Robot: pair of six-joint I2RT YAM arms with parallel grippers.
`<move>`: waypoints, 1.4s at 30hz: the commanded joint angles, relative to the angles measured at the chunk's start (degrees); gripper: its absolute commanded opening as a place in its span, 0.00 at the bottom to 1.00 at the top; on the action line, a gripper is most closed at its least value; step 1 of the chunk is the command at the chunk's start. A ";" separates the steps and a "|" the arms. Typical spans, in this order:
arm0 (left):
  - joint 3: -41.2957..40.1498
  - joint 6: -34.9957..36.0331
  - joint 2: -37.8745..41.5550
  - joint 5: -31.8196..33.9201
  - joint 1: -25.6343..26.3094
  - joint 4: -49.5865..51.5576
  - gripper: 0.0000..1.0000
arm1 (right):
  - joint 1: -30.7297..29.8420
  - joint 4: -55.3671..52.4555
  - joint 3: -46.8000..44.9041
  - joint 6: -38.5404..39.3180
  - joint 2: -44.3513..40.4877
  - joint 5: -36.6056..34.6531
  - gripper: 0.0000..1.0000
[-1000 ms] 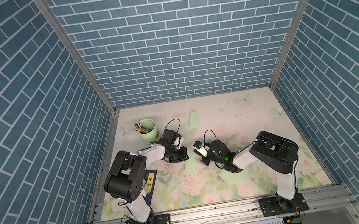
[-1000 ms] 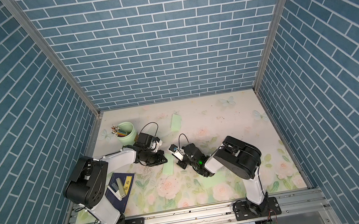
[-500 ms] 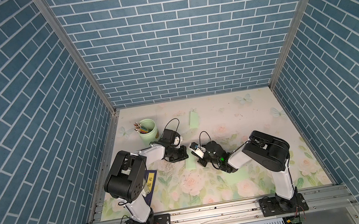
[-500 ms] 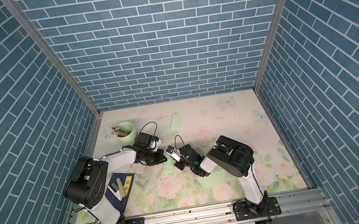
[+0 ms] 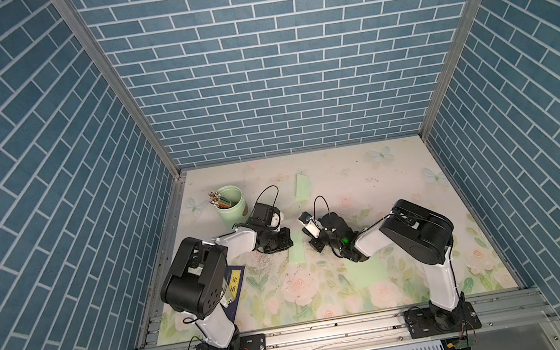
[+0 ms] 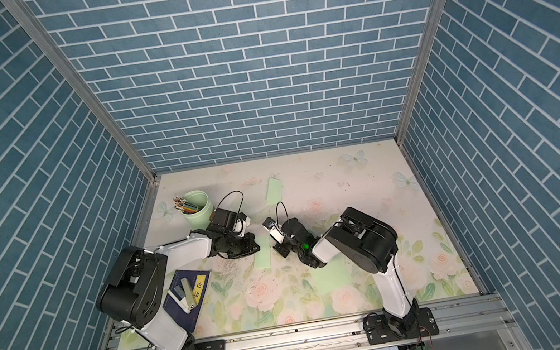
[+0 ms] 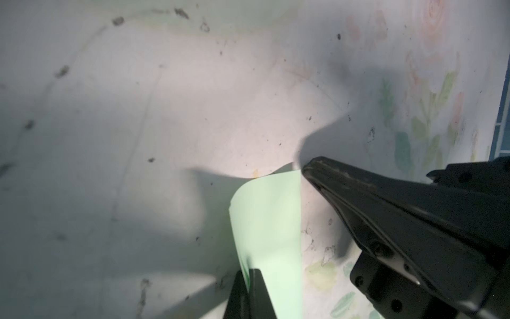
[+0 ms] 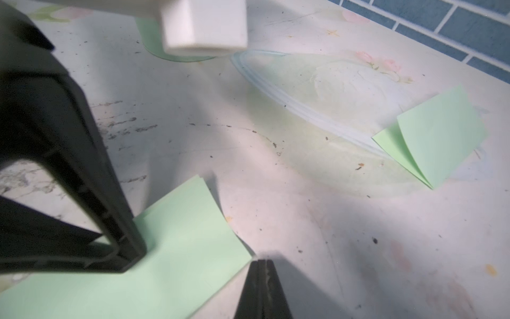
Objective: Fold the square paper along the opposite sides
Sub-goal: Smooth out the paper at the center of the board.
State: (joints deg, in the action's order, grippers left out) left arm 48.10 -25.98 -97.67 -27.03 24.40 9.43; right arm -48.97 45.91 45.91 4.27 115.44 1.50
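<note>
A big table [image 5: 403, 180] with pink roses and butterflies on it fills the floor between blue brick walls [image 5: 271, 53].

Two robot arms reach in from the near edge. The left arm [image 6: 184, 252] and the right arm [image 6: 364, 242] both bend toward the middle of the table.

A dark blue book [image 6: 192, 302] with a yellow label lies near the foot of the left arm. A few small pale things rest on top of it.

A light green cup [image 5: 232, 205] full of colored pencils [image 5: 220, 201] stands upright near the far left side.

The green paper [image 5: 297, 252] lies in the middle, between the two arms. It is folded into a long narrow strip. The top layer curls up a little at one end in the left wrist view [image 7: 267, 221].

Another folded green paper [image 5: 303, 187] lies farther back, well apart from the arms. Its top flap stands a bit open in the right wrist view [image 8: 438, 132].

The left gripper [image 8: 129, 254] presses down on the strip, and its two fingers are squeezed together. Whether it pinches the paper cannot be told. The right gripper [image 8: 262, 265] sits just beside the strip's edge, with its fingers together too and nothing in them.
</note>
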 commanded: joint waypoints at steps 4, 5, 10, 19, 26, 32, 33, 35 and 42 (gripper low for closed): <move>-2.50 -4.96 1.69 3.03 0.12 -0.66 0.00 | 1.29 -0.16 -3.99 -2.40 -6.37 1.17 0.00; -2.96 -6.09 2.13 3.03 0.24 -1.55 0.00 | 0.96 2.35 -4.89 -3.72 -7.13 2.24 0.00; -3.84 -9.52 3.16 4.03 0.82 -3.85 0.00 | -2.81 8.06 -3.09 -5.14 -5.61 2.02 0.00; -4.15 -11.38 3.68 4.50 0.91 -5.39 0.00 | -4.36 2.76 4.28 -8.11 2.87 2.39 0.00; -4.15 -11.46 3.83 4.61 0.91 -5.56 0.00 | -3.90 -3.12 5.28 -9.55 5.98 -0.04 0.00; -5.06 -11.44 3.47 5.08 0.90 -5.92 0.00 | -1.93 -7.76 6.21 -10.35 6.05 -1.71 0.00; -5.40 -11.52 3.51 5.14 0.91 -6.15 0.00 | -1.69 -8.46 6.37 -10.17 6.03 -1.93 0.00; -5.96 -11.64 3.46 5.26 0.91 -6.44 0.00 | -1.18 -9.69 6.74 -10.16 6.11 -2.59 0.00; -6.86 -11.70 3.83 6.16 0.91 -6.87 0.00 | 0.23 -11.88 6.59 -10.90 5.69 -4.56 0.00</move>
State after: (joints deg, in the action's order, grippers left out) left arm 42.63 -37.78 -94.72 -21.82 25.06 0.47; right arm -50.74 43.20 53.30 -4.78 119.79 2.09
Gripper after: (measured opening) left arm 0.049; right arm 0.066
